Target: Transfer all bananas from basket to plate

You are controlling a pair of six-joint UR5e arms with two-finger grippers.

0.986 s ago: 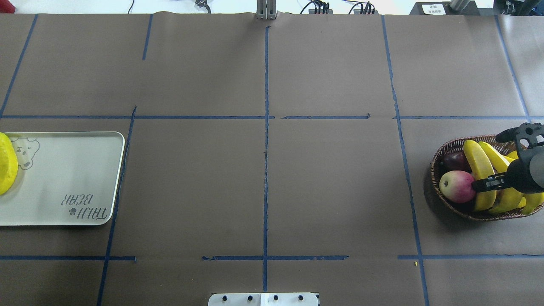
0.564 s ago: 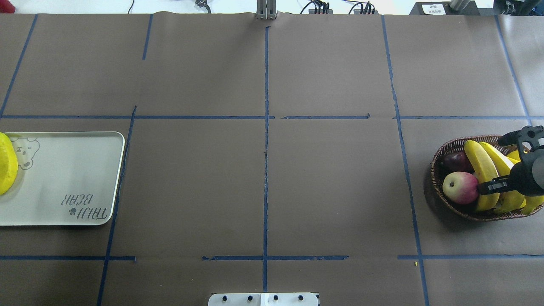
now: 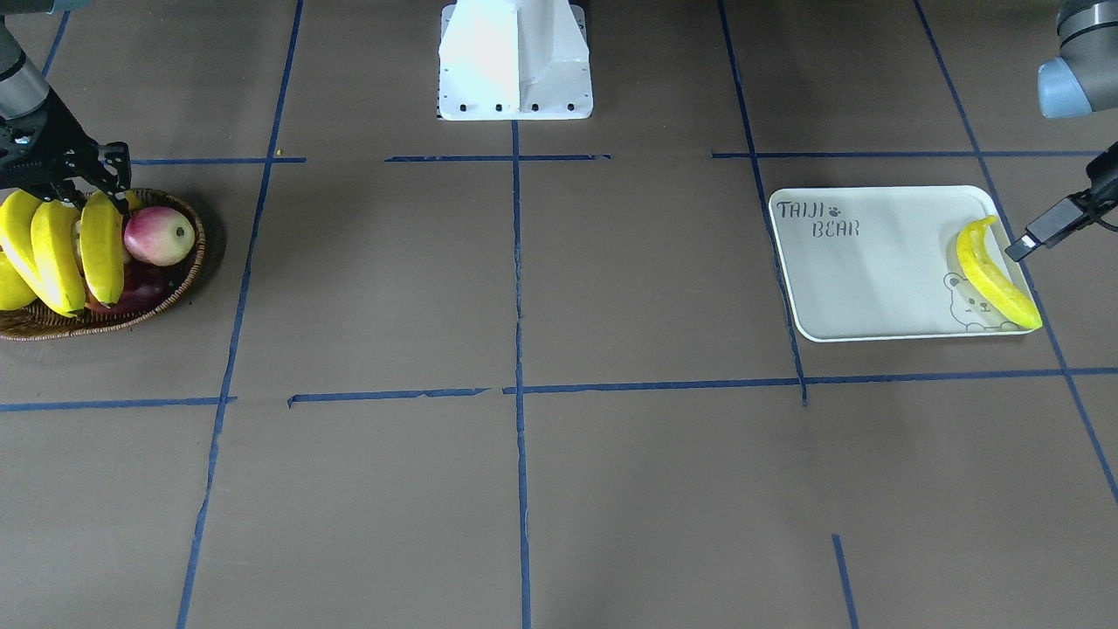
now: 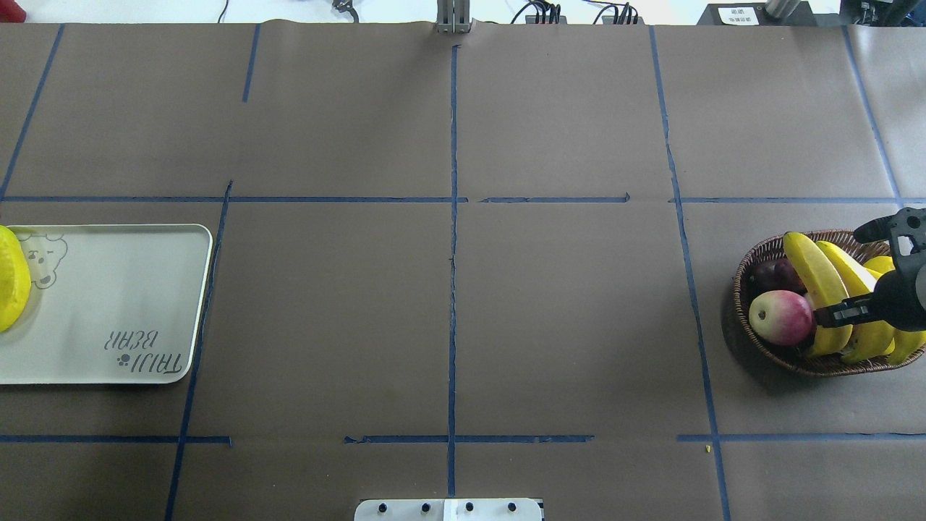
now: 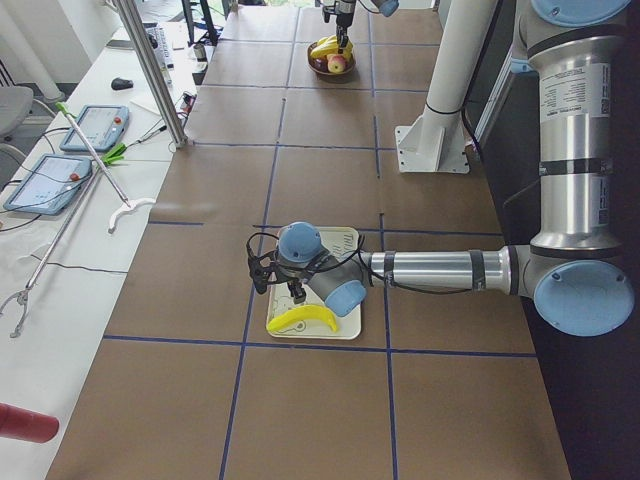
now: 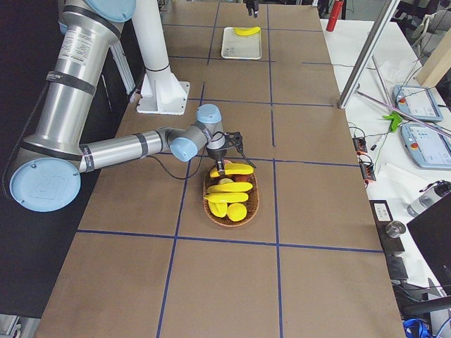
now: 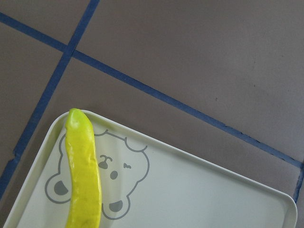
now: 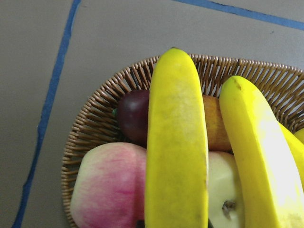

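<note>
The wicker basket (image 4: pixel 739 297) sits at the table's right end and holds several bananas. My right gripper (image 4: pixel 832 316) reaches into it and looks shut on the leftmost banana (image 4: pixel 814 278), which fills the right wrist view (image 8: pixel 175 142). Dark finger edges show on either side of that banana at the bottom of that view. Another banana (image 3: pixel 996 275) lies along the bear end of the cream plate (image 3: pixel 873 271). My left gripper (image 5: pixel 292 292) hovers well above that banana. I cannot tell whether it is open or shut.
A red-yellow apple-like fruit (image 4: pixel 780 317), a dark purple fruit (image 4: pixel 772 275) and an orange fruit (image 8: pixel 216 128) also lie in the basket beside the bananas. Blue tape lines cross the brown table. The robot's white base (image 3: pixel 515 61) stands at the table's middle edge.
My right gripper has shifted slightly to the right over the basket. The leftmost banana's far tip has risen a little. The apple-like fruit nudged right, then back. The plate and its banana have not moved.
</note>
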